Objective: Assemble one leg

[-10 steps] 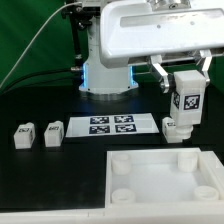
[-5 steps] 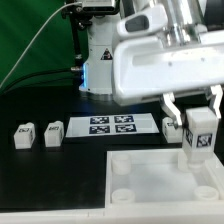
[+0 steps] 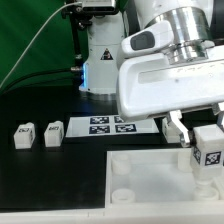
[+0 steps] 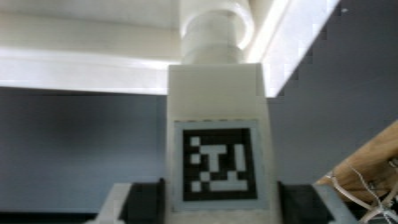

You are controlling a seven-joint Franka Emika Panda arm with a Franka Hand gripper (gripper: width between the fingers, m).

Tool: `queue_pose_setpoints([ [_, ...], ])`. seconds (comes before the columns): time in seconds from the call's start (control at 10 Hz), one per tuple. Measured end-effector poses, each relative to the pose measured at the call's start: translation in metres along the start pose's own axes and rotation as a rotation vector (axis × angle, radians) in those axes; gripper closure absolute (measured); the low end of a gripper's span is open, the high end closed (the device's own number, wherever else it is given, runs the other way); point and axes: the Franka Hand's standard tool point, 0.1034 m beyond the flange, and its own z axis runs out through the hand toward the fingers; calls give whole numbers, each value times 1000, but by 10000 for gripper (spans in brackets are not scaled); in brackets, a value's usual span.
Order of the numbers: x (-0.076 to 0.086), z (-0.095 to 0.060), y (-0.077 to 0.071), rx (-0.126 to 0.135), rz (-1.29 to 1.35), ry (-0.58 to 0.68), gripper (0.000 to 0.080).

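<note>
Here the leg [image 3: 209,152] is held in the gripper [image 3: 204,132], jaws closed on it, long axis vertical (tag facing outward), over the near-right corner of the square top [image 3: 150,178] in the exterior view.

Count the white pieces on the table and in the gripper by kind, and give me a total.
Legs: 4, one leg in the gripper, two at the exterior view's left, one just right of the marker board
Large square part: 1
Marker board: 1
Total: 6
Anything behind the gripper is hidden.
</note>
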Motion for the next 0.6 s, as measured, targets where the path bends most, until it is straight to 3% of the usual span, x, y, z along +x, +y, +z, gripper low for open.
queue_pose_setpoints([
  [0.6, -11, 13, -1, 3, 3, -16, 506],
])
